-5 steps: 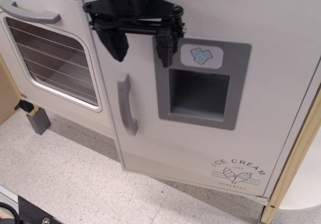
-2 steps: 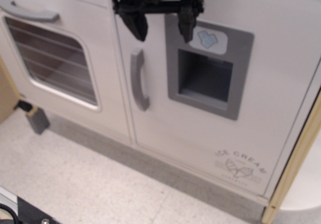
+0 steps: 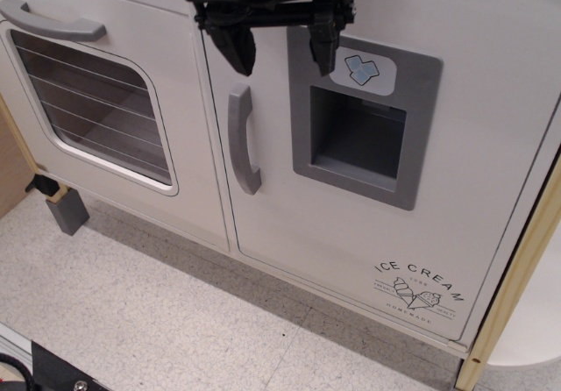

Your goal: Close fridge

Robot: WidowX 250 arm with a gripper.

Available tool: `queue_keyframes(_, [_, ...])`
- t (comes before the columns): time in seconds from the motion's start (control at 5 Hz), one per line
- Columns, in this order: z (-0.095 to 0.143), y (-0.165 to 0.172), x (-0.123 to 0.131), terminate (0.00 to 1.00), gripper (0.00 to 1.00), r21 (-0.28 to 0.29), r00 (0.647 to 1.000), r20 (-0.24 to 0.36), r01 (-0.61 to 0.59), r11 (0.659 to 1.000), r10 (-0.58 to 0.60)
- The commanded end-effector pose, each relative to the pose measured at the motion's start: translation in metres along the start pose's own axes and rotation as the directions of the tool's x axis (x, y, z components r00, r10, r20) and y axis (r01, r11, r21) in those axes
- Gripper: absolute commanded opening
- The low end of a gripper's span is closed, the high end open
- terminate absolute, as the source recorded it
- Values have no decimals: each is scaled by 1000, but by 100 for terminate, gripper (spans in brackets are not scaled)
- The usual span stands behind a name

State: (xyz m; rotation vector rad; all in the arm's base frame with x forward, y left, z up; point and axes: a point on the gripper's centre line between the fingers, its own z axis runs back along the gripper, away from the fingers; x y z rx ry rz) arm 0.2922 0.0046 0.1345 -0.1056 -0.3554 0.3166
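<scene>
The white fridge door (image 3: 438, 251) fills the middle and right of the view. It has a grey recessed dispenser panel (image 3: 364, 128), a grey vertical handle (image 3: 243, 141) and an "ICE CREAM" logo (image 3: 419, 288) at the lower right. The door lies flush with the cabinet front next to it. My black gripper (image 3: 280, 53) is at the top of the door, above the handle and the panel's left edge. Its two fingers (image 3: 238, 47) point down, spread apart, and hold nothing.
The white oven door (image 3: 88, 102) with a barred window and a horizontal grey handle (image 3: 53, 21) is at the left. A grey block (image 3: 67, 209) stands on the speckled floor (image 3: 158, 321). A tan wooden post (image 3: 517, 268) runs along the right.
The fridge door swung from ajar to flush with the cabinet. My gripper moved right with it and has held still over the last half second.
</scene>
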Motion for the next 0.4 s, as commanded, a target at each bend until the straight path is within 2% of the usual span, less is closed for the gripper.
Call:
queue_keyframes(0.0, [18, 3, -6, 0, 100, 18, 999, 28, 19, 1000, -19])
queue_keyframes(0.2, [18, 3, -6, 100, 100, 18, 999, 28, 19, 1000, -19])
